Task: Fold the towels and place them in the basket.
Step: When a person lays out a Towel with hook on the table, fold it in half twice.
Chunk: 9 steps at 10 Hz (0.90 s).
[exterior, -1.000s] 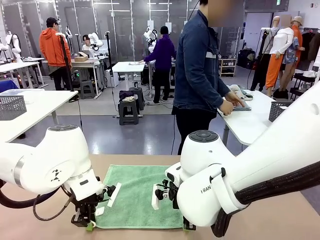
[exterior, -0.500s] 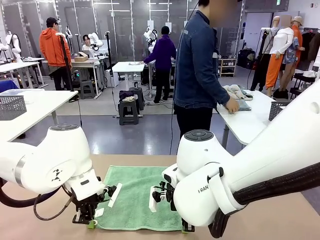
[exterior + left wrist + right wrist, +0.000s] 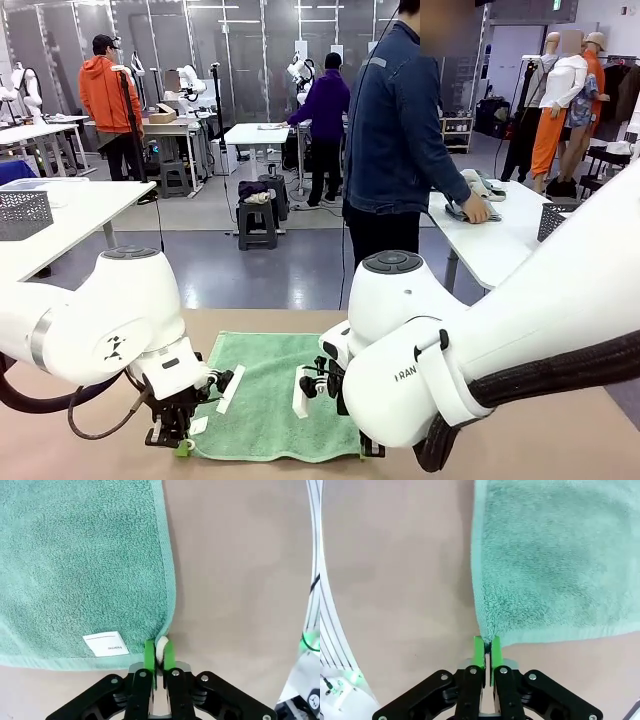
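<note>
- Progress early: mint green towel (image 3: 272, 395) lies spread flat and unfolded on the table (image 3: 60, 450), at 6 o'clock in the front view, between the two arms.
- Left gripper (image 3: 159, 652) is pinched tight on the towel's near corner, at 7 o'clock of the cloth; white label tag (image 3: 106, 644) sits just beside the pads, at 1 o'clock of them.
- Right gripper (image 3: 486, 647) is clamped on the other near corner, at 5 o'clock of the cloth; the terry bunches a little at the pads.
- Grasp step looks done, with both near corners held.
- Left to do, by judgement: carry the near edge over toward 12 o'clock, fold again, put the towel in the basket, then the second towel.
- Person (image 3: 400, 130) at 1 o'clock faces a neighbouring table with a hand (image 3: 478, 212) on some cloth (image 3: 468, 188); cannot tell whether that is the other towel.
</note>
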### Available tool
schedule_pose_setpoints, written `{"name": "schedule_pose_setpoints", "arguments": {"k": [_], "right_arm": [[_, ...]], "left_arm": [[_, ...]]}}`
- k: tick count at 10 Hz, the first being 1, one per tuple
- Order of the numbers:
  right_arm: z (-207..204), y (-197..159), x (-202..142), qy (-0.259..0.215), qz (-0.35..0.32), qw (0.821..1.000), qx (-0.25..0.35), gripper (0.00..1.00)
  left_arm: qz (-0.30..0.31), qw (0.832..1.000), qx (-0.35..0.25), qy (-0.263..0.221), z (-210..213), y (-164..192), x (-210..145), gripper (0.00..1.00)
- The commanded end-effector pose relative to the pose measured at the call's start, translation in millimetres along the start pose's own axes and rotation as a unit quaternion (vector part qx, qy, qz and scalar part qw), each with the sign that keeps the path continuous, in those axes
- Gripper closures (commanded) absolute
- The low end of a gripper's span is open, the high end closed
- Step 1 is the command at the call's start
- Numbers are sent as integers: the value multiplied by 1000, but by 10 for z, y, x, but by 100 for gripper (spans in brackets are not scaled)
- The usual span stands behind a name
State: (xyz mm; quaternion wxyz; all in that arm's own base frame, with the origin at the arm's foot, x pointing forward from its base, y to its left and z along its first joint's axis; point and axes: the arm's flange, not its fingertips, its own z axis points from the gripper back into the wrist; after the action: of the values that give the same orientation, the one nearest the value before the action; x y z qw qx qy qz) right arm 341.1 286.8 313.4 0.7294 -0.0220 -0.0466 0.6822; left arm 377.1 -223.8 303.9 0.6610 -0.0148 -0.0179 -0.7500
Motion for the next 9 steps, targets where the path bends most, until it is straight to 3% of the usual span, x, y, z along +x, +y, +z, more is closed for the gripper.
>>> {"name": "schedule_pose_setpoints", "arguments": {"k": [1,2,3,9], "right_arm": [[-52,7,-3,1,11,1000,11,100],[-52,7,-3,1,11,1000,11,100],[12,5,-3,0,0,1000,-2,94],[557,-473,308,-3,10,1000,-28,94]], "left_arm": [[-4,1000,-1,0,-4,-3,-3,100],[-4,1000,-1,0,-4,-3,-3,100],[0,1000,0,0,-1,-1,1,92],[-31,998,44,-11,615,391,364,92]]}}
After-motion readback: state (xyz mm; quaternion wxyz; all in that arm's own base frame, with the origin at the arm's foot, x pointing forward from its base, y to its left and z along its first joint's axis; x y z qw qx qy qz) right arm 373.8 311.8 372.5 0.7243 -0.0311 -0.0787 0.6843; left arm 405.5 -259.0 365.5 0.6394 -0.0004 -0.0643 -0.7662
